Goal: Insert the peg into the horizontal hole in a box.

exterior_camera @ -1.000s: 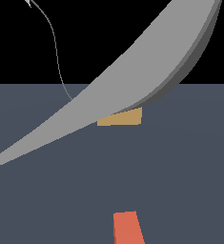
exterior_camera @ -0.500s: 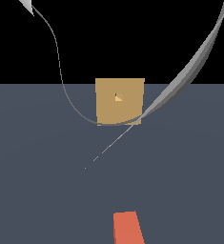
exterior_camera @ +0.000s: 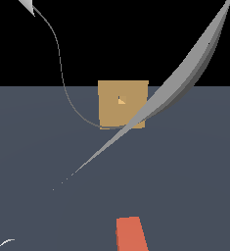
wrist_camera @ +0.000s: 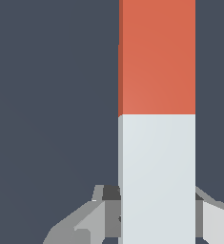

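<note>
Right under your wrist camera, the peg (wrist_camera: 157, 119) fills the shot, orange-red half away from the pincer (wrist_camera: 151, 224) and white half running down between its grey fingers (wrist_camera: 213, 221), but you can't tell whether they're actually pressing on it. Over on the exterior view, only the peg's orange end shows at the bottom edge, well apart from the box (exterior_camera: 117, 108) sitting on the table (exterior_camera: 38, 157). You can see the hole (exterior_camera: 121, 100) mid-face, and a grey curved streak crosses the box's lower corner on the exterior view's right.

The peg (wrist_camera: 157, 119) is half orange-red, half pale grey-white; the box (exterior_camera: 122, 104) tan; the hole (exterior_camera: 121, 100) lighter orange.
</note>
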